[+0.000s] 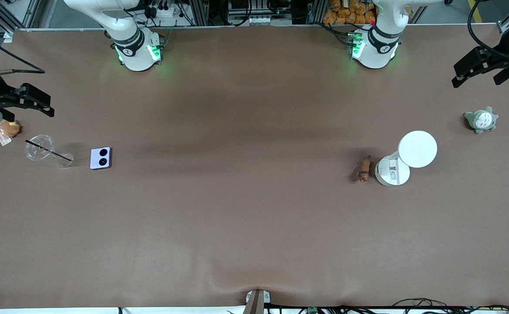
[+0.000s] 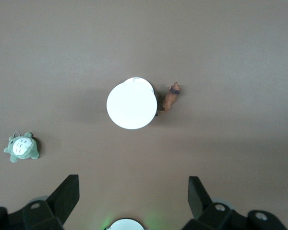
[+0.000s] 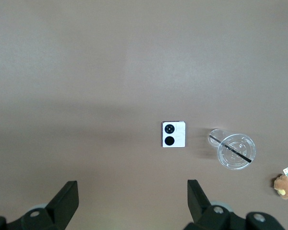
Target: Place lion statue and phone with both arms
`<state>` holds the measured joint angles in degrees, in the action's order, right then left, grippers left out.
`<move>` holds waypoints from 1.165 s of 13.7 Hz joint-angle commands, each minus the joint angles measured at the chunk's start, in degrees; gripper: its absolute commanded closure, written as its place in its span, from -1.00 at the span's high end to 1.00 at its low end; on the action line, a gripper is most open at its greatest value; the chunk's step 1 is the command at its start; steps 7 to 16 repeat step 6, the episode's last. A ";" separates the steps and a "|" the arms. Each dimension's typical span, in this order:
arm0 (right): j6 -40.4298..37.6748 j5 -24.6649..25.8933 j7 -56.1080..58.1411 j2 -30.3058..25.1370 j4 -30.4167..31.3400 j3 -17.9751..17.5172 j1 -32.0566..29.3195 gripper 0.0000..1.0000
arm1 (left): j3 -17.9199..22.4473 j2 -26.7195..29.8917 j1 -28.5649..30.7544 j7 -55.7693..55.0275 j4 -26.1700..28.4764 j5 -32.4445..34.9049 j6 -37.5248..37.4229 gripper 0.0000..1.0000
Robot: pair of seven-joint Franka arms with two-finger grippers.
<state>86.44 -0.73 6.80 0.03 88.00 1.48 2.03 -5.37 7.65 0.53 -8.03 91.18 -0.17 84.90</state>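
The lion statue (image 1: 364, 169), a tiny reddish-brown figurine, lies on the brown table toward the left arm's end, right beside a white round stand; it also shows in the left wrist view (image 2: 171, 97). The lavender phone (image 1: 101, 158) lies flat with its two black circles up toward the right arm's end, and shows in the right wrist view (image 3: 173, 134). My left gripper (image 1: 477, 80) is open and empty, high over the table's left-arm end (image 2: 133, 191). My right gripper (image 1: 29, 114) is open and empty, high over the right-arm end (image 3: 132, 194).
A white round stand (image 1: 417, 149) with a disc top stands beside the lion. A grey-green plush (image 1: 480, 120) lies farther from the front camera than the stand. A clear cup with a black straw (image 1: 47, 151) lies beside the phone. A round brown plush with a tag (image 1: 9, 128) lies under the right gripper.
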 commanded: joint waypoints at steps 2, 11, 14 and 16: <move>0.04 0.37 0.58 -1.00 0.33 -0.16 -0.27 1.00 | -0.08 -0.80 0.52 1.87 -0.83 -0.53 -0.61 1.00; 0.04 0.37 0.67 -0.91 0.33 -0.16 -0.18 1.00 | -0.08 -1.15 0.43 1.88 -0.83 -0.44 -0.61 1.00; 0.04 0.37 0.67 -0.91 0.33 -0.16 -0.18 1.00 | -0.08 -1.15 0.43 1.88 -0.83 -0.44 -0.61 1.00; 0.04 0.37 0.67 -0.91 0.33 -0.16 -0.18 1.00 | -0.08 -1.15 0.43 1.88 -0.83 -0.44 -0.61 1.00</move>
